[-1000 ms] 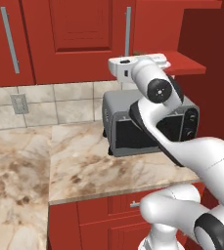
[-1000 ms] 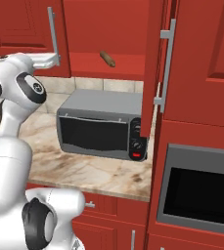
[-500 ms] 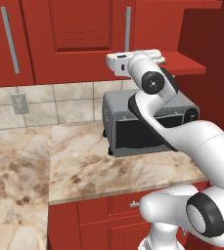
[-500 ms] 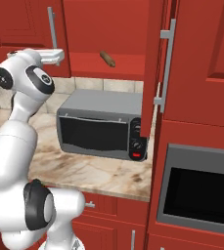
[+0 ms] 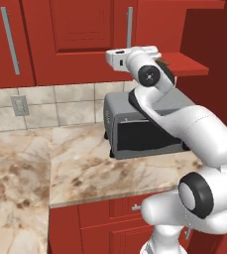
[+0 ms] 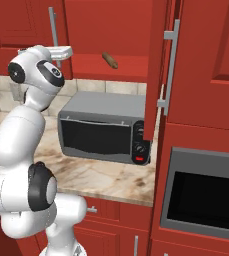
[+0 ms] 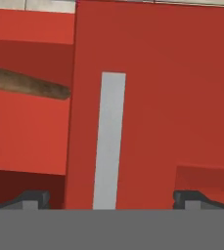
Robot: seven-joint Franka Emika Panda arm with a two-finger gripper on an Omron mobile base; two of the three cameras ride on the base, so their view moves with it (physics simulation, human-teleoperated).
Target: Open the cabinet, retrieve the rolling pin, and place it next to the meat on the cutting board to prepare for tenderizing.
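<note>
The gripper [image 7: 111, 197] stands with its jaws spread wide and nothing between them, raised to the level of the wall cabinet's lower edge. In the hand view, the two dark fingertips [image 7: 33, 197] flank a silver bar handle [image 7: 109, 141] on a closed red door [image 7: 152, 97]; the handle lies between the tips but is touched by neither. Beside that door's edge the cabinet [image 6: 123, 35] is open, and the rolling pin [image 6: 110, 60] lies on the red inner shelf [image 6: 121, 67], its brown end [image 7: 25, 84] showing in the hand view. The opened door [image 6: 158, 65] stands edge-on at the right. Below the shelf, a grey toaster oven [image 6: 103, 127] rests on the marbled countertop [image 5: 80, 163] against the tiled backsplash [image 5: 60, 101].
</note>
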